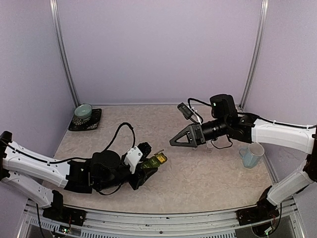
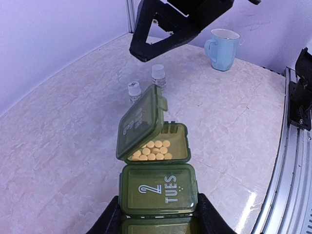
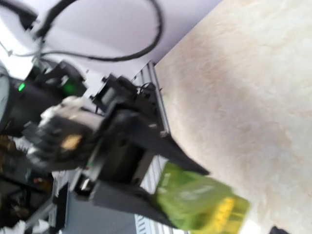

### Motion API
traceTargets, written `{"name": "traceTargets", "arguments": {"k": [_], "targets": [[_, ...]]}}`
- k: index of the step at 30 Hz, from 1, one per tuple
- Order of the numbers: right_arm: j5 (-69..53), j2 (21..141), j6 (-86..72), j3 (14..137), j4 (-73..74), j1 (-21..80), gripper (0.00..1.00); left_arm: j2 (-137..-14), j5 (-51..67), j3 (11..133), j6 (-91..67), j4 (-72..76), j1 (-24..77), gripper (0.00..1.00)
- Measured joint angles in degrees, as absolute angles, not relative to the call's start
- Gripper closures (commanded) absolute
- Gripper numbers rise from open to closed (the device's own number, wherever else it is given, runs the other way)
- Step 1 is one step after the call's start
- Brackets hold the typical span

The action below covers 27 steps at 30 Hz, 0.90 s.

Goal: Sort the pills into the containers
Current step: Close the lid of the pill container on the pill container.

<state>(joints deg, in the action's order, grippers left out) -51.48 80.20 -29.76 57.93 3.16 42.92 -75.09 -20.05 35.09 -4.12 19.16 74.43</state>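
The dark green containers [image 1: 153, 162] are a strip of joined lidded compartments, held between the fingers of my left gripper [image 1: 150, 167] at the table's near middle. In the left wrist view my left gripper [image 2: 158, 217] is shut on the containers [image 2: 158, 187]. The "2 TUES" lid is closed. The far compartment's lid stands up, and several round yellow pills [image 2: 153, 151] lie inside. My right gripper [image 1: 173, 141] hangs in the air above and beyond the strip, open, nothing in it. The blurred right wrist view shows the containers [image 3: 195, 200] and pills [image 3: 222, 212].
Two small white-capped bottles [image 2: 134, 90] [image 2: 158, 75] stand just beyond the strip, under my right gripper [image 2: 139, 51]. A pale blue mug [image 1: 252, 154] stands at the right. A pale green bowl [image 1: 83, 111] sits on a dark tray [image 1: 94, 125] at the back left.
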Motion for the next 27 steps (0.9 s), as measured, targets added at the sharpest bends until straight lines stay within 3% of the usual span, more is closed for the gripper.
{"name": "traceTargets", "arguments": {"k": [13, 27], "targets": [[-56.93, 86.3, -47.48, 55.44, -5.56, 41.82, 0.0, -76.75, -25.47, 38.41, 0.6, 18.17, 78.0, 0.69], [-58.83, 88.95, -49.43, 56.1, -2.9, 44.69, 0.0, -77.23, -26.59, 38.57, 1.78, 17.93, 78.08, 0.69]]}}
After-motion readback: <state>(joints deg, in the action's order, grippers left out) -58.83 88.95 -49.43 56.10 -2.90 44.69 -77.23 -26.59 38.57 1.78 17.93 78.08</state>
